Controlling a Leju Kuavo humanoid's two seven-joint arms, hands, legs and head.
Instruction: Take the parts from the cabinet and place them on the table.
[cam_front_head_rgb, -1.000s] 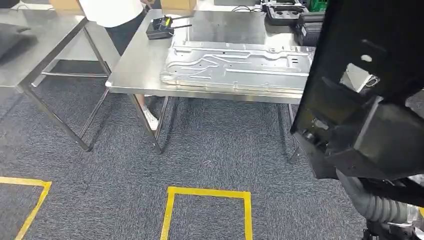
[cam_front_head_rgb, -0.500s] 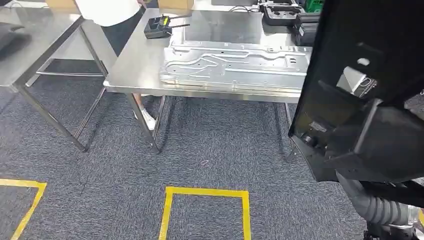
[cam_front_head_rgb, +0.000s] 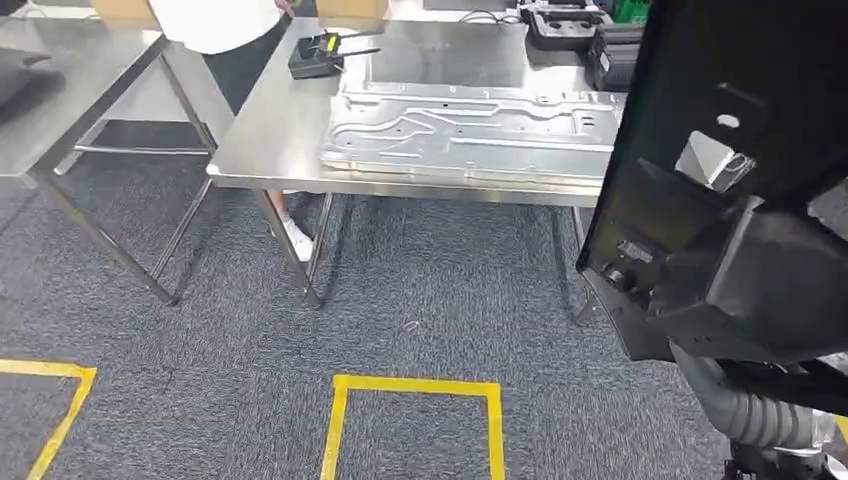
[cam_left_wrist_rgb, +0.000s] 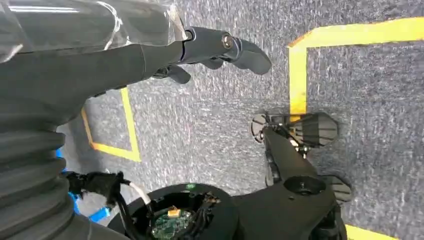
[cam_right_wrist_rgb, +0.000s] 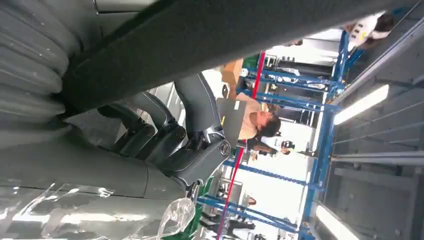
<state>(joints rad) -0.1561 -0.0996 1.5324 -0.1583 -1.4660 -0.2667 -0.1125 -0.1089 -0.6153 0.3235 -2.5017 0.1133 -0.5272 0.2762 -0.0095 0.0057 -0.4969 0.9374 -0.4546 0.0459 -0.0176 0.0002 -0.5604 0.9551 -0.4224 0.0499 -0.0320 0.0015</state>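
A large black moulded plastic part (cam_front_head_rgb: 730, 200) fills the right side of the head view, held up by the right hand (cam_right_wrist_rgb: 170, 140), whose dark fingers (cam_right_wrist_rgb: 150, 131) curl around its edge. At upper centre stands a stainless steel bench (cam_front_head_rgb: 270, 140) carrying a long pressed silver metal panel (cam_front_head_rgb: 470, 130) and a small black device (cam_front_head_rgb: 315, 55). The left hand (cam_left_wrist_rgb: 210, 50) hangs over grey carpet (cam_front_head_rgb: 430, 290) with yellow tape lines (cam_front_head_rgb: 415, 385), its fingers (cam_left_wrist_rgb: 250, 50) loosely apart, holding nothing.
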